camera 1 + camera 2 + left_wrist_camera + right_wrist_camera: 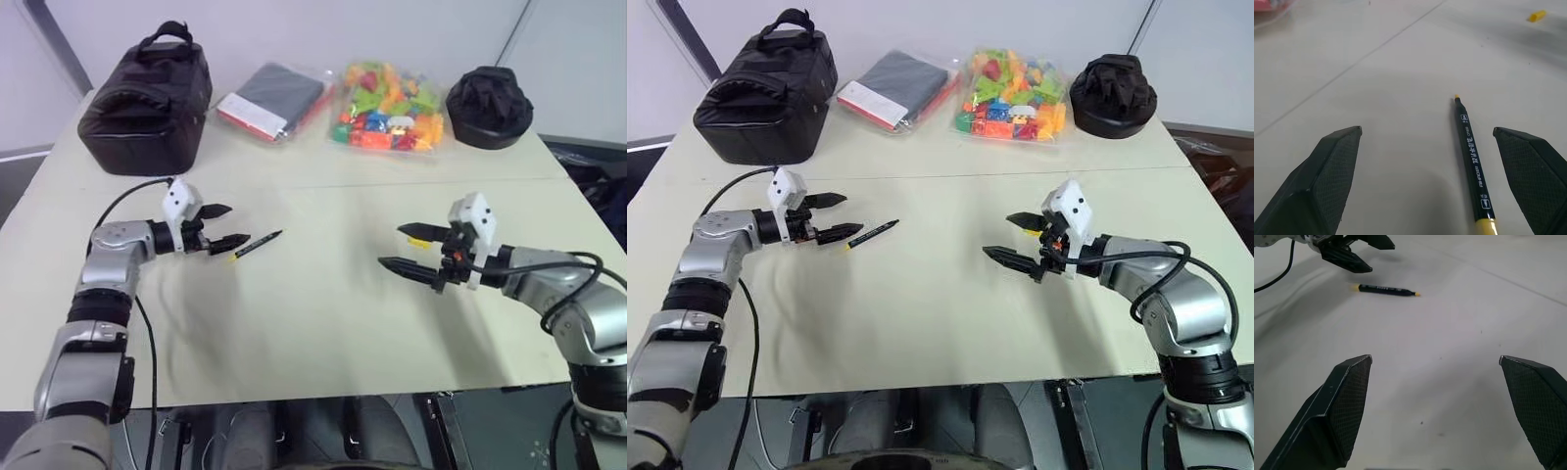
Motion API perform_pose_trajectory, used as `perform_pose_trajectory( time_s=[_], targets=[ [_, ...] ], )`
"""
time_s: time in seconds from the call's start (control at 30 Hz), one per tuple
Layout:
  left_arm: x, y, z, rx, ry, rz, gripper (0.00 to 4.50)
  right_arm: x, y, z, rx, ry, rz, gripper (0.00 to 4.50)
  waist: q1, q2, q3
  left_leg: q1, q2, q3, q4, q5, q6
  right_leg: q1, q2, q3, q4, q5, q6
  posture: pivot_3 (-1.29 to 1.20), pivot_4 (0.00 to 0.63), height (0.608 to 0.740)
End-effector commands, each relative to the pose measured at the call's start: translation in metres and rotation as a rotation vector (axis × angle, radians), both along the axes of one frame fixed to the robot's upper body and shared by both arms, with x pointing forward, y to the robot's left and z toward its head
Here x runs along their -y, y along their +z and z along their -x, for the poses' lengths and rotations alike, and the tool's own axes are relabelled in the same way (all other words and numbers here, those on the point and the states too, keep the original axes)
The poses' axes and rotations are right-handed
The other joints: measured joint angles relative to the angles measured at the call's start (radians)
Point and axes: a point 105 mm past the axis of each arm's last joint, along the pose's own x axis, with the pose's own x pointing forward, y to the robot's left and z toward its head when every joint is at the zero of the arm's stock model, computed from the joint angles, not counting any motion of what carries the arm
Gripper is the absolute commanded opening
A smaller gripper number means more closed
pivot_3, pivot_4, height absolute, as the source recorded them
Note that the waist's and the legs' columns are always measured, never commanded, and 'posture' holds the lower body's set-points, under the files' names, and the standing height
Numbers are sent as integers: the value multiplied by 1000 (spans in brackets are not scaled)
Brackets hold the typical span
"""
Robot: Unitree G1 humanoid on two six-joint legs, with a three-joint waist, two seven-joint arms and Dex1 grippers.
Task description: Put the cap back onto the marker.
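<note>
Wide-open and empty, the left gripper (1427, 181) frames the marker (1473, 166), a light, stiff, slippery stick best pinched mid-barrel. At its 1 o'clock lies the tiny cap (1537, 16); the right gripper (409, 249) also gapes empty.

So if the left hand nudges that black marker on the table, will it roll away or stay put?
The marker looks slim, round and rigid, lying flat on the smooth table, so it would probably roll sideways if nudged. It is likely light and may skid. With the left hand open beside it, closing across the barrel seems safer than pushing.
</note>
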Motion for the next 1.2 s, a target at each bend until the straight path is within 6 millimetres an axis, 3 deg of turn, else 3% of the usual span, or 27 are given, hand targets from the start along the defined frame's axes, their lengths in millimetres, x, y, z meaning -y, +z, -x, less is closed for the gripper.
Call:
perform_pose_trajectory(
  time_s=[0.03, 0.23, 0.67, 1.2],
  targets=[
    [12, 15, -4, 68, -44, -7, 4500, 2, 14, 3, 67, -15, 0, 4324, 0, -1, 1, 0, 0, 0, 0, 0, 0, 0, 0, 0, 0, 0, 0, 0, 150, 740],
    [22, 12, 0, 66, -84, -10, 4500, 3, 10, 2, 68, -33, 2, 4324, 0, -1, 1, 0, 0, -1, 0, 0, 0, 0, 0, 0, 1, 1, 2, 0, 150, 740],
    [34, -18, 4, 48, -80, -104, 4500, 6, 10, -2, 87, -61, 6, 4324, 1, -1, 1, 0, -1, -1, 1, 0, 0, 0, 0, 0, 1, 2, 4, 0, 150, 740],
    [40, -21, 4, 46, -72, -104, 4500, 8, 6, -3, 84, -80, 5, 4324, 1, -1, 1, 0, -1, -1, 1, 1, -1, 1, 1, -1, 2, 2, 4, 0, 150, 740]
  ],
)
